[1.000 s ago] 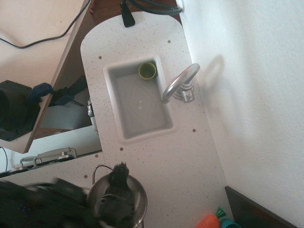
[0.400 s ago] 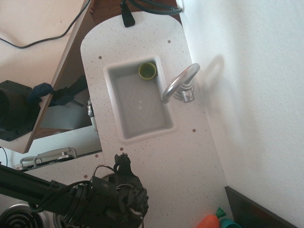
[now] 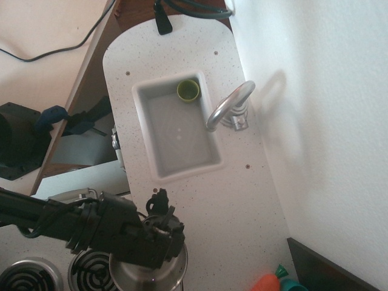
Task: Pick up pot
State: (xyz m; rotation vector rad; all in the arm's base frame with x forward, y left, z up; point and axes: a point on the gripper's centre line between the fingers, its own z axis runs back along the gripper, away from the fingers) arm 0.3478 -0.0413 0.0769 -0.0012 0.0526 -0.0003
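The pot [image 3: 163, 274] is a round shiny silver vessel at the bottom edge of the view, on the counter beside the stove burners. My gripper [image 3: 159, 199] is dark and reaches in from the left. Its body lies over the pot's far rim and its fingertips point toward the sink. The arm hides the pot's wire handle and much of its opening. I cannot tell whether the jaws are open or closed, or whether they hold any part of the pot.
A white sink [image 3: 182, 138] holds a small yellow-green cup [image 3: 188, 90] in its far corner, with a curved silver faucet [image 3: 229, 104] on its right. Coiled burners [image 3: 90, 268] lie left of the pot. An orange and teal toy [image 3: 270, 282] lies at the bottom right by the wall.
The arm has swung up and to the left across the pot, uncovering more of the pot's near rim and the burners. The pot stays in the same place.
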